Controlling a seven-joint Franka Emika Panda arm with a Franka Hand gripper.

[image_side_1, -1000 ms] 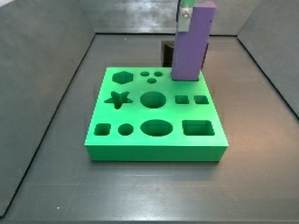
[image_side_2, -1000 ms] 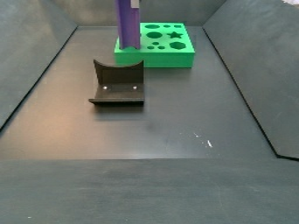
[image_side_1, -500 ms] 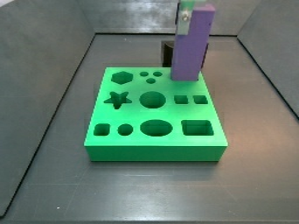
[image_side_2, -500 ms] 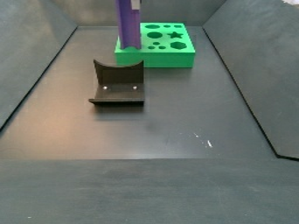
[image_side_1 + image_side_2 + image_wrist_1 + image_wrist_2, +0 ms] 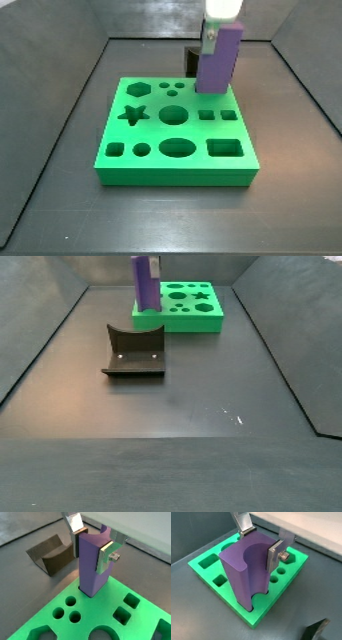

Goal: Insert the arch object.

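Gripper (image 5: 92, 543) is closed on the arch object (image 5: 92, 567), its silver fingers (image 5: 107, 554) clamped on opposite faces near the upper end. In a wrist view the block's curved notch is seen running along one face (image 5: 254, 567).

The purple block is held upright over the far edge of the green board (image 5: 174, 145), its lower end well down inside an opening near that edge; whether it is fully seated cannot be told. In both side views the block stands vertical, or nearly so (image 5: 143, 281).

The fixture (image 5: 135, 353) stands on the floor, apart from the board, and is not involved.

Risks, as judged from this pose:
- The opening is hidden by the block, so full seating cannot be confirmed.
- A small tilt or twist in the grasp is likely to jam the block partway.
- Further downward force on a jam could slip the block in the pads or shift the board.
- Release before full seating could leave it leaning.
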